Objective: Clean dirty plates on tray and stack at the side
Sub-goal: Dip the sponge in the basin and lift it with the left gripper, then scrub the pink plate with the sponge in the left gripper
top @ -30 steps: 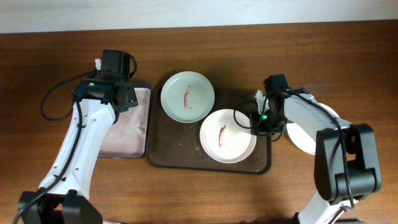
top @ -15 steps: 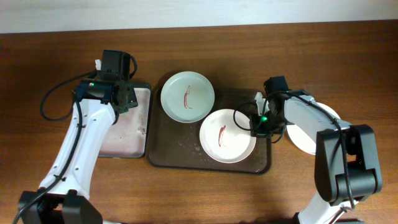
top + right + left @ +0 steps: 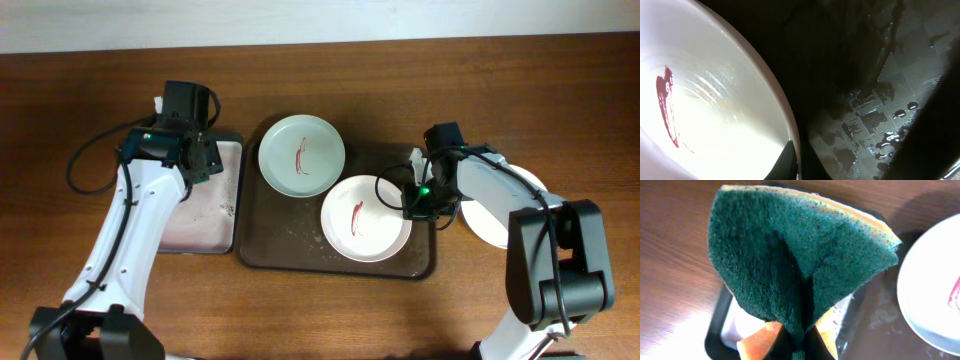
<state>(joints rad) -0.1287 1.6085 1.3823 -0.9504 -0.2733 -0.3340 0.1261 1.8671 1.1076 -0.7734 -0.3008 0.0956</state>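
1. Wooden table (image 3: 560, 90): pale green plate (image 3: 302, 155) and white plate (image 3: 366, 218) lie streaked on the dark brown tray (image 3: 290, 255).
2. Your left gripper (image 3: 800, 345) pinches a green sponge (image 3: 800, 255); your right gripper (image 3: 418, 195) meets the white plate's rim, closure unclear.
3. Next, likely: sponge to streak.

White plate (image 3: 715, 100) with red streak (image 3: 667, 107) on wet dark tray (image 3: 865, 100)

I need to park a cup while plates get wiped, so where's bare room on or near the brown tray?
Bare: the tray's near-left corner, in front of the green plate and left of the white plate, and the table along the tray's near edge. Crowded: tray's right end, right gripper at the white plate's rim.
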